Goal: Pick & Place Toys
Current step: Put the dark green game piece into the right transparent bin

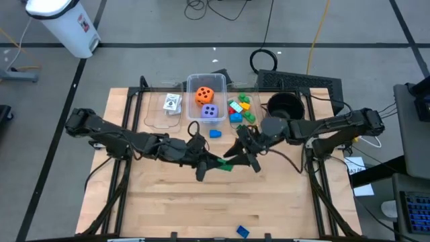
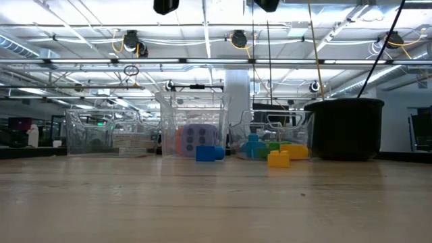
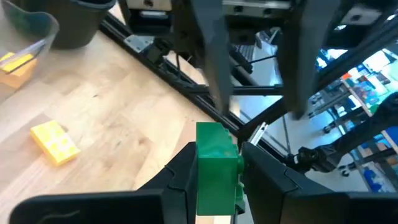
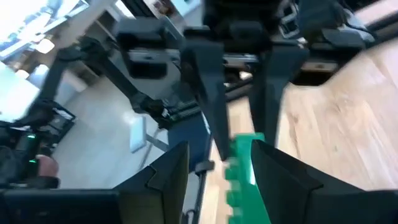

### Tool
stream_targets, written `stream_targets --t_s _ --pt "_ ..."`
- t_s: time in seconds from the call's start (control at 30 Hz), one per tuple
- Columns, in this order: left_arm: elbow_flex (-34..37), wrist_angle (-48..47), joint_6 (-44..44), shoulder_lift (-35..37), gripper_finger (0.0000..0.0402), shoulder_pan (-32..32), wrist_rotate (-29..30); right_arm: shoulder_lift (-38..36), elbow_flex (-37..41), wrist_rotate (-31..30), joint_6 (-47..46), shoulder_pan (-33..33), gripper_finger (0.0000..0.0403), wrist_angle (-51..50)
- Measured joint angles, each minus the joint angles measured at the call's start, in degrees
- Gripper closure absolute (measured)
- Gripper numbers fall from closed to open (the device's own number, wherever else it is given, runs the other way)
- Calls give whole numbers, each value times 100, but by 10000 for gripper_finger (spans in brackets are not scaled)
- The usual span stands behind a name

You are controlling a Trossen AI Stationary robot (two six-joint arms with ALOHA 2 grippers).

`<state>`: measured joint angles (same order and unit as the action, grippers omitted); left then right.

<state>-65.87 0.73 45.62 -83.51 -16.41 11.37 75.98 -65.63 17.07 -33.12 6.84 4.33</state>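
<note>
Here, mid-table, both arms meet over one green brick.

Left gripper [image 1: 209, 163]: reaching in from the left side, its jaws closed on the green brick [image 3: 216, 168]; in the left wrist view the brick stands clamped between the two dark fingers [image 3: 180, 180].

Right gripper [image 1: 243, 156]: facing the left gripper from the other side, just beside it. In the right wrist view its fingers [image 4: 277, 171] are spread, with the green brick partly between them; whether they touch it cannot be told.

Green brick: held above the table [image 1: 168, 202] between the two grippers, seen in the high view as a green patch at the tips of both.

Blue brick [image 1: 215, 133]: on the wood beyond the jaws, just in front of the middle bin [image 1: 191, 84].

Yellow brick [image 3: 55, 142]: lying on the table off to one side of the left jaws, near the right-hand bin; it also shows in the low view.

Second blue brick [image 1: 242, 232]: alone at the near edge of the table, well apart from both grippers.

Middle bin: holds an orange die [image 1: 204, 95] and a purple die [image 1: 211, 112].

Left-hand bin [image 1: 153, 113]: holds white playing cards [image 1: 173, 103].

Right-hand bin [image 1: 232, 91]: a heap of coloured bricks [image 1: 240, 109].

Black pot [image 1: 284, 105]: beside the right-hand bin, behind the right arm.
</note>
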Motion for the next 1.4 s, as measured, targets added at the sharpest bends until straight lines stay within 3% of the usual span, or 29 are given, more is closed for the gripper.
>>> stream_targets --t_s 0.23,0.4,0.57,0.7,0.8,1.03,1.3,1.4 --pt "2 -570 466 118 308 410 -88 6 1 261 -22 -447 210 877" --pt "2 -830 709 116 308 848 -355 10 2 228 -21 -719 192 2172" --pt "2 -837 284 116 308 1493 -1100 10 2 168 69 -890 194 3188" --pt "2 -613 33 116 308 2117 -1786 10 2 -475 268 -951 201 3441" --pt "2 -538 6 116 308 2546 -2220 -121 -27 -1180 1290 -986 203 2832" --pt "2 -493 -29 116 308 3240 -2969 -93 -990 -3459 4062 -336 204 -458" --pt "2 -172 -11 116 308 3532 -2996 73 -1049 -4549 4094 3 195 -744" --pt "0 18 135 116 308 3553 -2955 77 -1049 -4584 4075 -52 177 -1002"
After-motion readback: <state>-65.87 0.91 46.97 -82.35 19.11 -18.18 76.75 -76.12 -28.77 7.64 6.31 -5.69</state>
